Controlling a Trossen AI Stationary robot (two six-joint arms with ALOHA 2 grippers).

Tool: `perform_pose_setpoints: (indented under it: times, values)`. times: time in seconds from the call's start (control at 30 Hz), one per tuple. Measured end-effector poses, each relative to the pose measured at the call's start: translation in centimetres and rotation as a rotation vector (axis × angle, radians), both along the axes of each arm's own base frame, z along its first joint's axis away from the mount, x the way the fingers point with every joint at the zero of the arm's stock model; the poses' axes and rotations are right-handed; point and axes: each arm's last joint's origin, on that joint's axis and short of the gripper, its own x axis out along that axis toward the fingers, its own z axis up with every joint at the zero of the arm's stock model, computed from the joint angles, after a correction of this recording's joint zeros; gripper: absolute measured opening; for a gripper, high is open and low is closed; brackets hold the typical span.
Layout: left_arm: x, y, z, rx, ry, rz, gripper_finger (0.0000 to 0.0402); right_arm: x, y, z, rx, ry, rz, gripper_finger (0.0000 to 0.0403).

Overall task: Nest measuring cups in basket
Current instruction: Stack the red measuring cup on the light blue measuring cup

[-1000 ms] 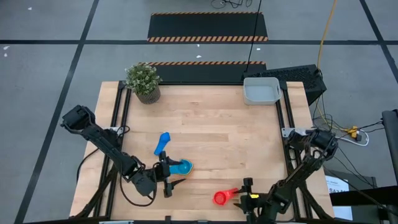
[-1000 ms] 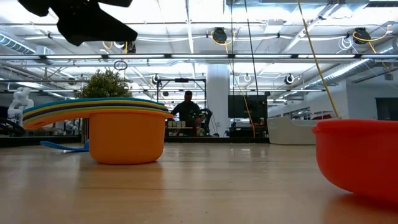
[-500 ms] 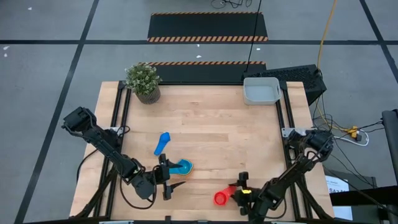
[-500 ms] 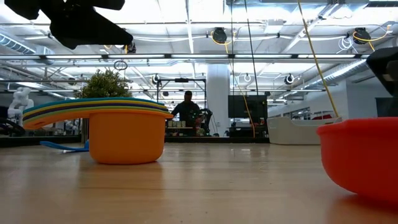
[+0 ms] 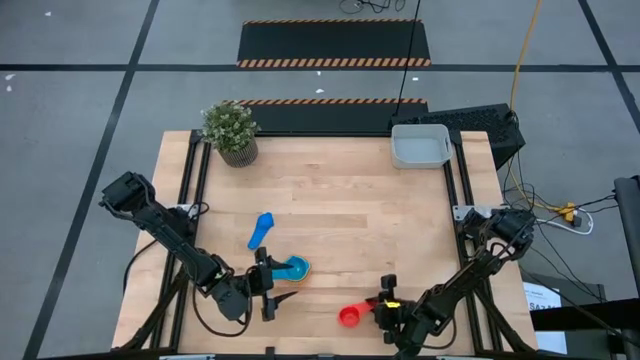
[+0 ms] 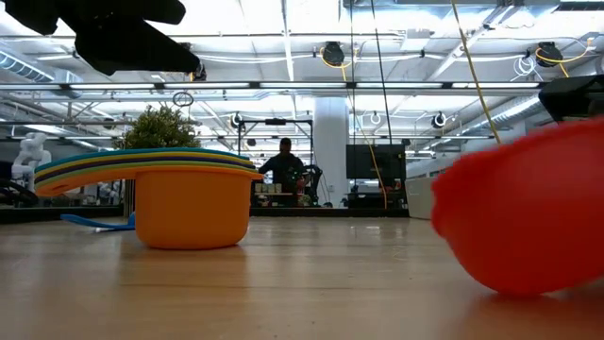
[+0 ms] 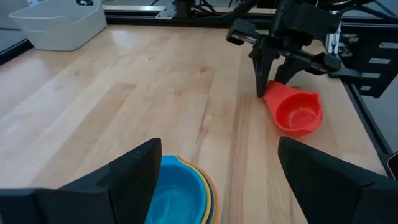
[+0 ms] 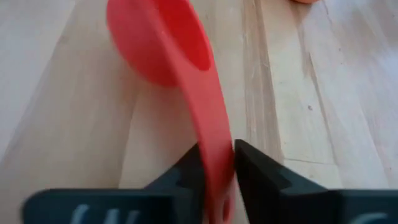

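High view: pale wooden plank table [image 5: 340,200] on a grey floor with black-and-orange hazard strips; light-grey rounded rectangular plastic basket [image 5: 420,146] at upper right of the table, potted green plant [image 5: 231,130] at upper left. Left gripper [image 5: 268,284] low left of centre, fingers spread wide, around nothing, right beside a nested stack of glossy plastic cups [image 5: 292,269], light blue inside, orange outermost. A lone dark blue scoop-shaped cup [image 5: 261,229] lies just above the stack. Right gripper [image 5: 384,305] at lower centre pinches the flat handle of the red plastic measuring cup [image 5: 349,317]. Low view: stack seen as an orange bowl [image 6: 192,206] with coloured rims layered on top, left of frame; red cup a big smooth blob at right, tilted; behind, an open hall with ceiling lights and a person in the far middle. Left wrist view: own two dark fingers [image 7: 130,173] apart at the bottom, blue bowl between; red cup tipped, mouth facing the camera, bowl resting on the wood. Right wrist view: dark fingers [image 8: 186,165] closed on the red handle, wood grain beneath.
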Motion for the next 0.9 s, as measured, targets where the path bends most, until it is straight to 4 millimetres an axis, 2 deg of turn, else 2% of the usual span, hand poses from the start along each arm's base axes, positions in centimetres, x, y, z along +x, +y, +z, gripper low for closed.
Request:
perform_pose_setpoints:
  times: [0.17, 0.37, 0.5, 0.7, 0.9]
  values:
    - [0.0, 0.0, 0.0, 0.017, 0.003, -0.006, 0.0326, 0.4, -0.5, 0.0, -0.004, 0.003, -0.018, 0.001]
    - [0.0, 0.0, 0.0, 0.074, 0.013, -0.029, 0.0326, 1.4, -1.5, 0.9, 0.002, -0.012, -0.047, 0.0004]
    - [0.1, 0.1, 0.0, 0.12, 0.022, -0.041, 0.0326, 2.3, -2.8, 2.8, -0.036, -0.05, -0.05, 0.0003]
    - [0.1, 0.2, 0.0, 0.179, 0.02, -0.028, 0.0326, 3.7, -5.6, 6.9, -0.085, -0.126, -0.067, 0.0001]
    - [0.1, 0.4, 0.1, 0.251, 0.021, -0.031, 0.0326, 3.2, -8.2, 10.1, -0.066, -0.262, -0.052, 0.0001]
